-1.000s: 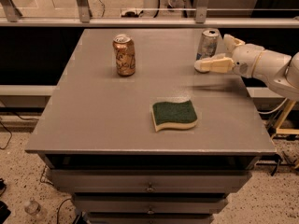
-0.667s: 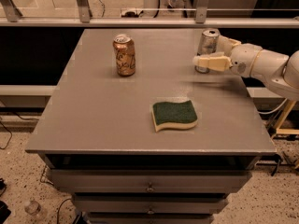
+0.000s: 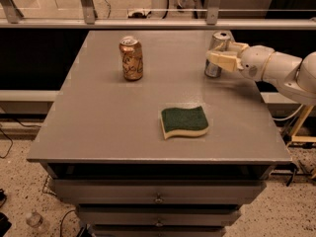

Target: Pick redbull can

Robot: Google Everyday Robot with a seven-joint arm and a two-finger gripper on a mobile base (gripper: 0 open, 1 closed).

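The redbull can [image 3: 216, 42], slim and silver with a silver top, stands upright near the table's far right edge. My gripper [image 3: 221, 52] reaches in from the right on a white arm and sits at the can's mid height. One cream finger [image 3: 219, 60] crosses the front of the can and the other lies behind it, so the can is between the open jaws. The can rests on the table [image 3: 113, 127].
A shorter copper-orange can [image 3: 132, 58] stands at the far left-middle. A green and yellow sponge [image 3: 184, 121] lies right of centre, nearer the front. A metal rail [image 3: 148, 22] runs along the far edge. Drawers [image 3: 158, 197] sit below the front edge.
My gripper has moved forward, from just in front of the redbull can to around it. The can, sponge and copper can have not moved.
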